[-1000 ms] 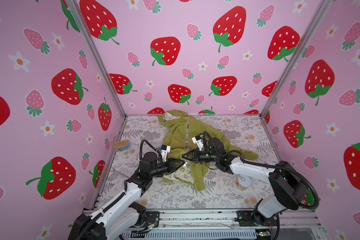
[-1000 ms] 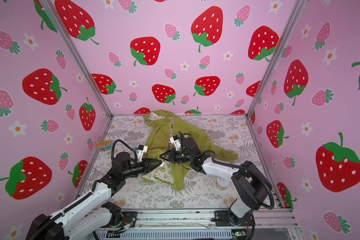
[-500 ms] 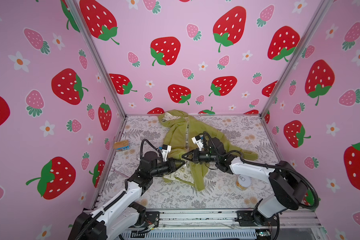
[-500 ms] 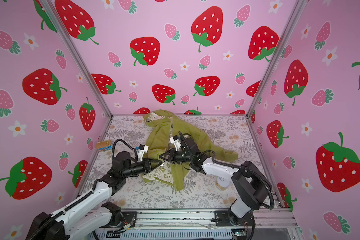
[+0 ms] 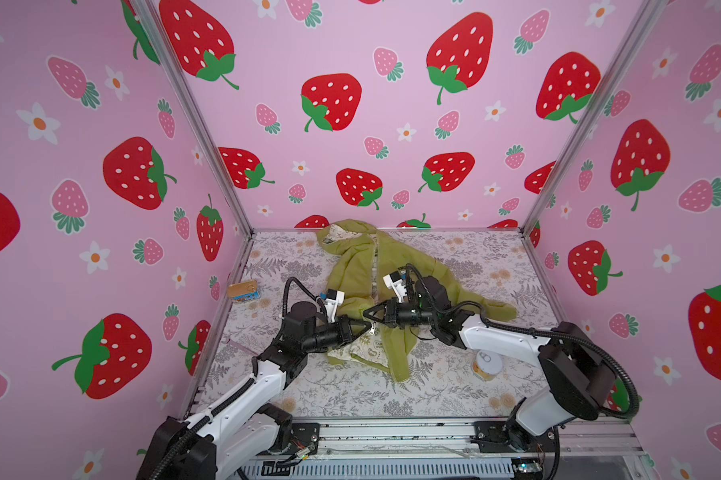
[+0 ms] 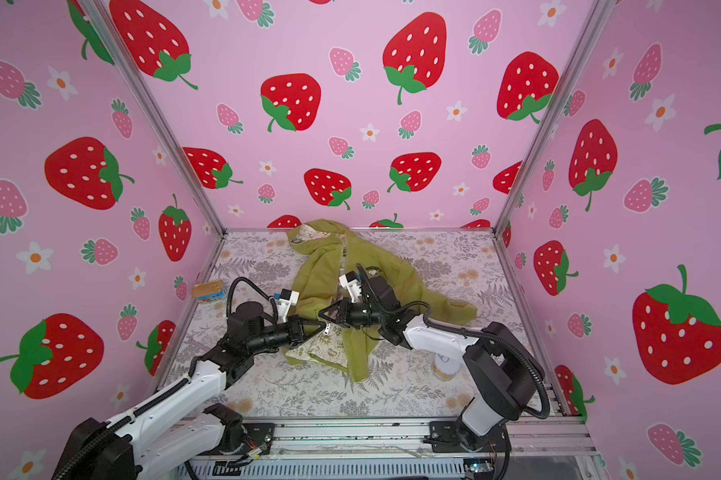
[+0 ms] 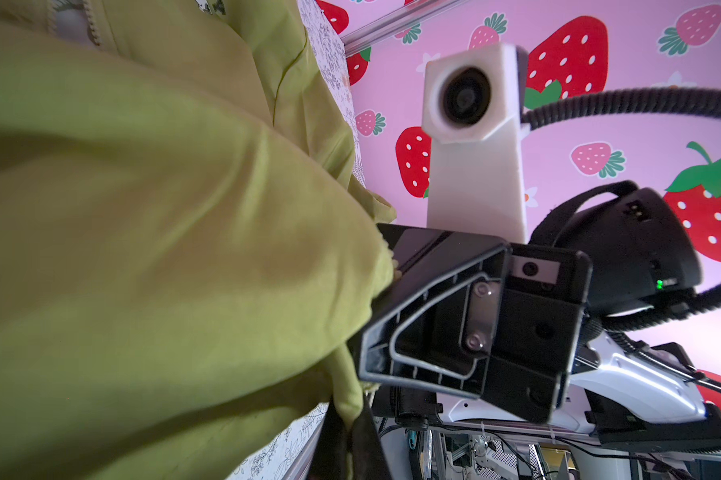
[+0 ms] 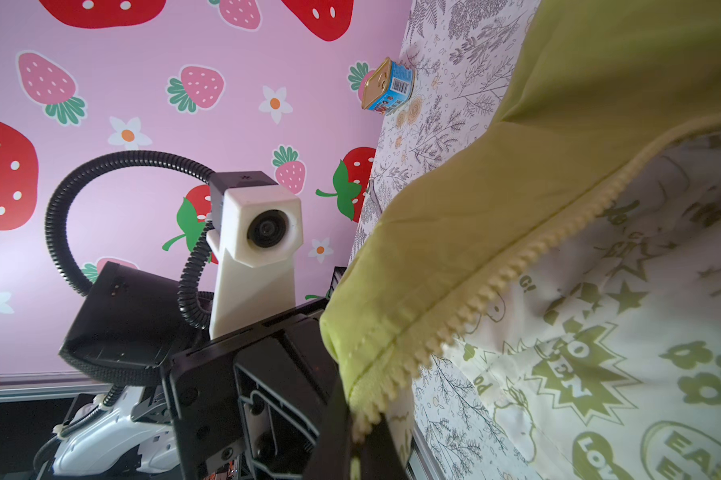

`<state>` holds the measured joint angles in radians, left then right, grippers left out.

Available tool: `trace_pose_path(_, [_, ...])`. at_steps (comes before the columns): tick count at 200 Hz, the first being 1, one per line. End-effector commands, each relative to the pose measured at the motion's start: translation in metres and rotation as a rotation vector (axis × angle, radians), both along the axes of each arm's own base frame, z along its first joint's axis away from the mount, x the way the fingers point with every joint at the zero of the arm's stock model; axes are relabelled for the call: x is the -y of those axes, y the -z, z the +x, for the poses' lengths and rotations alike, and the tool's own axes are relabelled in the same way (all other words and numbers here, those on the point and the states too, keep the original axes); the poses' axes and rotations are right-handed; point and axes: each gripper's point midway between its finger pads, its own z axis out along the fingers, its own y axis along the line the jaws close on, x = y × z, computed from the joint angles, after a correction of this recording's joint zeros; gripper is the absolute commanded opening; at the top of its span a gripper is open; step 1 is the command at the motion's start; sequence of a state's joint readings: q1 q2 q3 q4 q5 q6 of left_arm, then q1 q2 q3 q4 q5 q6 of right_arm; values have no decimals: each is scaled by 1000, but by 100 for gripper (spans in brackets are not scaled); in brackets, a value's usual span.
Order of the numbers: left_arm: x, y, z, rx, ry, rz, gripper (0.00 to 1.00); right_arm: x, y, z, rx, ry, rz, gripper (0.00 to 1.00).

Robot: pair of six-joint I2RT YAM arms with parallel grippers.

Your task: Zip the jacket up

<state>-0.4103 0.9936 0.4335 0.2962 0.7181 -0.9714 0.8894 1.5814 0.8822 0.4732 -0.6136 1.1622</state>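
Zipper-base grip on jacket (image 5: 350,270)
The left claw (image 5: 361,324) and right claw (image 5: 368,313) each clamp a front edge; fabric may slip out, misaligning the zipper teeth (image 8: 496,286)

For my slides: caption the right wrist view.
Right gripper shut on zipper edge of the olive-green jacket, printed lining exposed.

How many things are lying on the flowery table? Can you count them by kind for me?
olive-green hooded fabric jacket: 1
metal tins: 2 (rectangular gold-lidded tin with a blue label, round pale tin with a pull-tab lid)
Total: 3
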Motion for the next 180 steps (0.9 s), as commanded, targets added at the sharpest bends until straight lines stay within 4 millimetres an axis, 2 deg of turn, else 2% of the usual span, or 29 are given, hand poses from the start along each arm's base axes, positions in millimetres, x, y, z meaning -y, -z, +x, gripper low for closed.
trace_pose_path(1, [4,-21,6,88,16,-33,0,6,-14,3,64,19,-8,20])
trace_pose_path(20, [4,-17,5,92,19,-31,0,22,-8,11,85,72,-48,44])
trace_pose_path(36, [4,-14,5,97,21,-33,0,41,-4,17,119,133,-91,59])
trace_pose_path(48, [4,-12,6,101,20,-34,0,57,1,20,141,176,-141,64])
trace_pose_path(66, [4,-10,7,98,15,-31,0,81,11,19,175,224,-234,65])
trace_pose_path(85, [3,-11,7,100,8,-21,0,104,29,14,200,243,-354,58])
trace_pose_path(102, [2,-8,6,95,8,-5,0,119,51,-1,181,205,-434,54])
trace_pose_path(117, [1,-2,5,80,7,7,0,129,70,-16,159,167,-494,56])
trace_pose_path(143, [-2,12,4,47,-12,22,0,139,97,-41,123,108,-564,61])
trace_pose_path(180, [-2,22,5,20,-16,17,0,131,121,-74,22,76,-510,64])
